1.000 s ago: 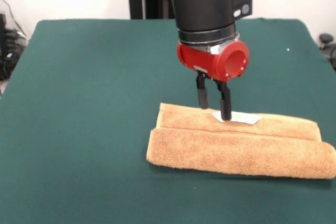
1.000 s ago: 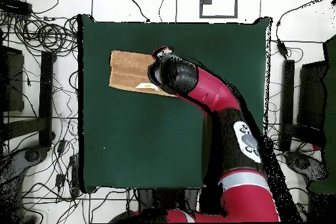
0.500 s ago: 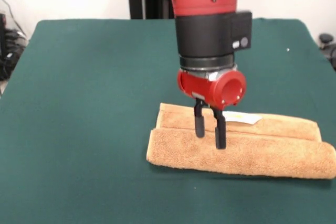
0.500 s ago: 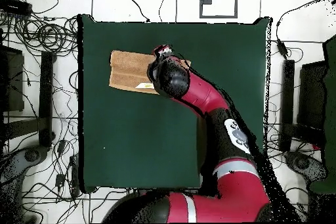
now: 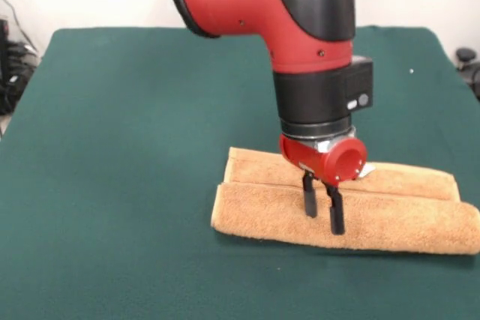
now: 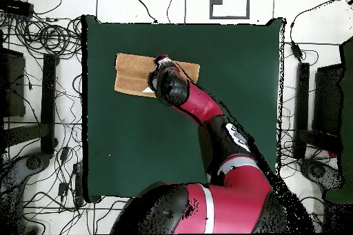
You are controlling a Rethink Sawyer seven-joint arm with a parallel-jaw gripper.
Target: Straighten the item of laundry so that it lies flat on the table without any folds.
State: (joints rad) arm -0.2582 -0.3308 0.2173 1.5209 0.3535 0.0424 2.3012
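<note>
gripper (image 5: 323, 213) pointing down, fingers spread, tips at front roll of folded orange-tan towel (image 5: 397, 219), towel doubled lengthwise on green table (image 5: 127, 148), white tag mostly hidden

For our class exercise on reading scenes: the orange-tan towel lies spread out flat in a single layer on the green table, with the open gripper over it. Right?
Not quite. The front view shows the towel folded into a long layered bundle, not flat. It does lie on the green table with the open gripper over it.
</note>
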